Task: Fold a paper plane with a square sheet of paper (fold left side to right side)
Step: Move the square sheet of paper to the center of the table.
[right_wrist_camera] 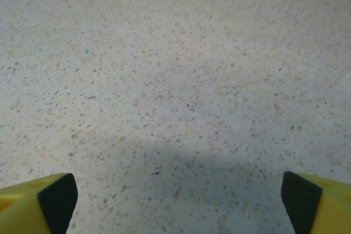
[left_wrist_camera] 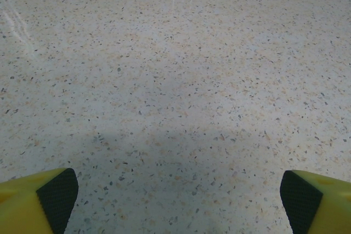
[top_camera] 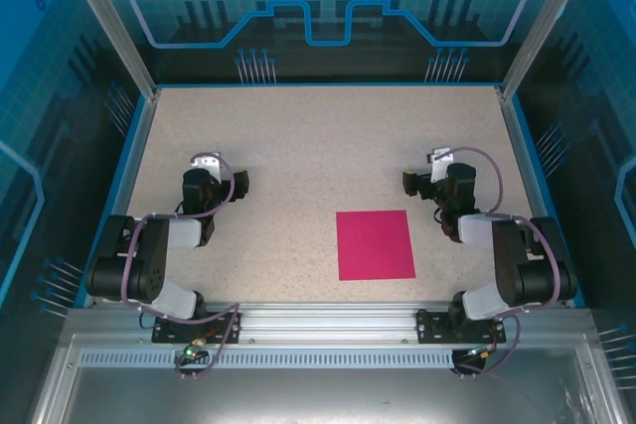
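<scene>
Two end effectors, both spread wide and holding nothing, hover low over the table [top_camera: 298, 136]. The square sheet of paper [top_camera: 375, 244] lies flat and unfolded near the front edge, right of centre, just beside the right arm and well apart from the left one.

Step in hand, as judged: reaching the sheet for the first fold, left side over to right side. To do it well, you should bring the left end effector [top_camera: 238, 183] across to the sheet's left edge and narrow the jaws first, since thin paper lying flush on the table gives little to catch. Let the right end effector [top_camera: 410, 184] press down near the right edge, so the sheet does not slide while the left edge is lifted. Match edge to edge before you press the crease; a skewed first fold will likely carry through to the finished plane.

Pose: each arm is folded, elbow drawn back toward its base, forearm reaching forward, wrist turned inward toward the table's middle. On the left wrist view the black pads [left_wrist_camera: 57, 198] sit at the lower corners, with bare speckled table between them.
</scene>
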`<action>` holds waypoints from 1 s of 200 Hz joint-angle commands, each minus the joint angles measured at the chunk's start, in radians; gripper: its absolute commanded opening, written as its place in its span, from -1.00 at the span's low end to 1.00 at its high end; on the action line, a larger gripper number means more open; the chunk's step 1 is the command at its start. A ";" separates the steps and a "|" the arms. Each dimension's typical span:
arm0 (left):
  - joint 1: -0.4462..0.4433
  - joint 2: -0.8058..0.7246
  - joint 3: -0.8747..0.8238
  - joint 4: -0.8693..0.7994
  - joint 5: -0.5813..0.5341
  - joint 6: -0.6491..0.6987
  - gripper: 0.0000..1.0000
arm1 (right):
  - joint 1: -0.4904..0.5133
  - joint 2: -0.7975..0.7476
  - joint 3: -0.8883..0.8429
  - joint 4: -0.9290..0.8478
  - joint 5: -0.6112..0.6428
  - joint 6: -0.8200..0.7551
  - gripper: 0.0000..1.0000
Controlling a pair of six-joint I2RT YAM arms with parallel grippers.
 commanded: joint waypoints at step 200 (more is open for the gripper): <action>-0.303 -0.313 0.290 -1.072 0.200 -0.598 0.97 | 0.733 -0.027 0.294 -1.235 0.181 0.499 0.98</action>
